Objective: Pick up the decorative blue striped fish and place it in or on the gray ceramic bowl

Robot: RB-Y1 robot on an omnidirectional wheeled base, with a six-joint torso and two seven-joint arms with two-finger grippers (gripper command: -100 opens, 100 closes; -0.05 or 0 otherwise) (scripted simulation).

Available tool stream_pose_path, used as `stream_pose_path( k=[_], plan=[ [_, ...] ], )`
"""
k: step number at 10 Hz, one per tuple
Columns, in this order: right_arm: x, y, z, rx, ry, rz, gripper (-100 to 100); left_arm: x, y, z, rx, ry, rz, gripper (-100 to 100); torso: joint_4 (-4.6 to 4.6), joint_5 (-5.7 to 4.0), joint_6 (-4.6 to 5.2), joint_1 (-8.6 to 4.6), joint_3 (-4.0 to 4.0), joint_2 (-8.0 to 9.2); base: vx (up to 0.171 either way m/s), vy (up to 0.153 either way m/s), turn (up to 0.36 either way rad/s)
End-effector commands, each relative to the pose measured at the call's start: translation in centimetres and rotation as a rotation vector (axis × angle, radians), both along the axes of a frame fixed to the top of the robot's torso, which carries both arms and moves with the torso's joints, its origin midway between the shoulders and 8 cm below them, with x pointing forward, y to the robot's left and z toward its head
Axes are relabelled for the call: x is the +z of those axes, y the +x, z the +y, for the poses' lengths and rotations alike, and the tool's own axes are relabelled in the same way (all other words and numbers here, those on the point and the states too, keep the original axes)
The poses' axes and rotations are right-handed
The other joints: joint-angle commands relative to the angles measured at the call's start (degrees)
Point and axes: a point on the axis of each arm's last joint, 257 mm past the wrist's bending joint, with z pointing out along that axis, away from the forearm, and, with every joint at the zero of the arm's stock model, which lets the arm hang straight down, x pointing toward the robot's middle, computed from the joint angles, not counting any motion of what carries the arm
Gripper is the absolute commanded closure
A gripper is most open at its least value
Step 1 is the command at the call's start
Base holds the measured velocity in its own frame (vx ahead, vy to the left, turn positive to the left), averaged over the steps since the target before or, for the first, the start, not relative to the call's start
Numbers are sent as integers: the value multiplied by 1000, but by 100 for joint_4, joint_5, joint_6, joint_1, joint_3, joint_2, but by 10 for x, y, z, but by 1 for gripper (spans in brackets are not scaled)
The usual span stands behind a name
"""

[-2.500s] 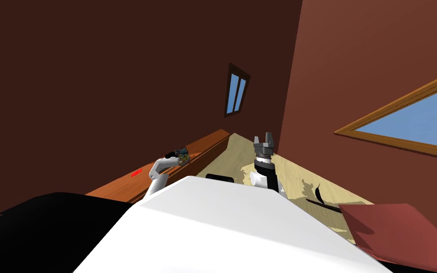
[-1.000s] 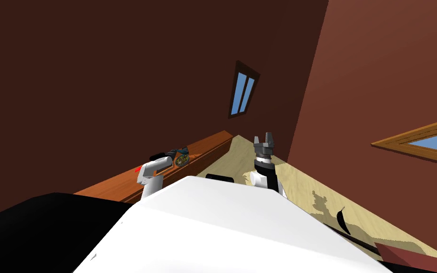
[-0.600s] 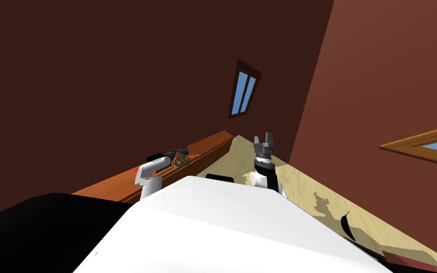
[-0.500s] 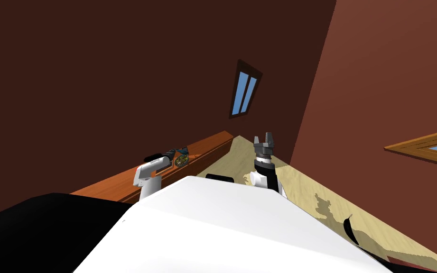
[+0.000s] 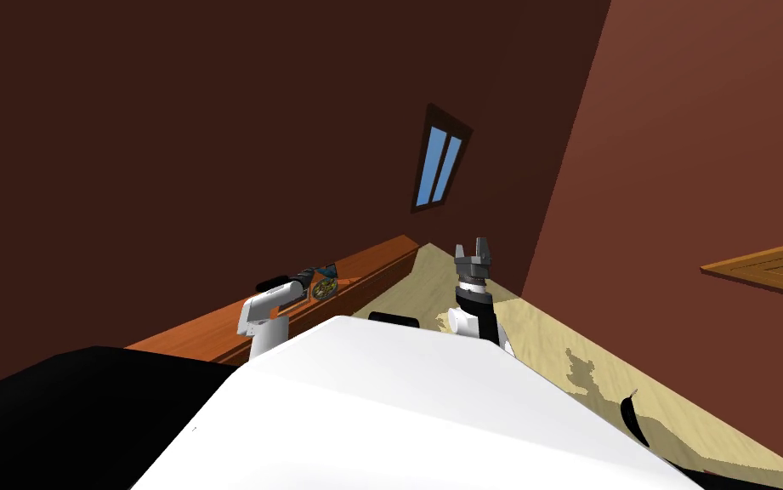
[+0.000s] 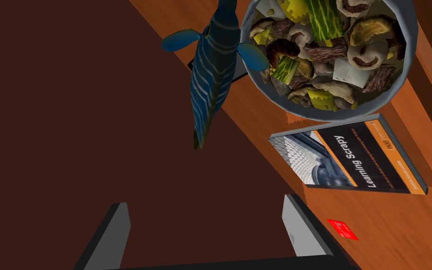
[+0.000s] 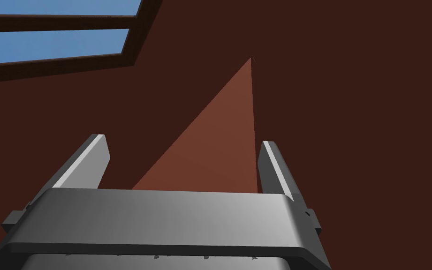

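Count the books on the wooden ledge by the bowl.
1. The book lies flat on the wooden ledge, beside the bowl; others may lie out of view.

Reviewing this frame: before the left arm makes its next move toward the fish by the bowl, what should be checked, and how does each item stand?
1. Left end effector open: ok, the fingers stand wide apart with nothing between them.
2. Blue striped fish lined up with the end effector: ok, it sits ahead of the gap between the fingers.
3. Fish in the grasp: not ok, it is well clear of both fingers.
4. Fish resting on the grey bowl: cannot tell; one fin overlaps the rim and the body hangs beside it.
5. Space inside the bowl: not ok, it is heaped with mushroom and vegetable pieces.
6. Right end effector out of the way: ok, open and empty.
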Motion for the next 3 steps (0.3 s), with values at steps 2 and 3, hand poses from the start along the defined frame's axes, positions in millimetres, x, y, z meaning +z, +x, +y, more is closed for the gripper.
stream_pose_path(
  k=[2, 3],
  plan=[
    [0, 0, 0, 0, 0, 0, 0, 0, 0, 0, 0, 0, 0, 0, 0, 0, 0, 0, 0, 1, 0, 0, 0],
    [0, 0, 0, 0, 0, 0, 0, 0, 0, 0, 0, 0, 0, 0, 0, 0, 0, 0, 0, 1, 0, 0, 0]
  ],
)
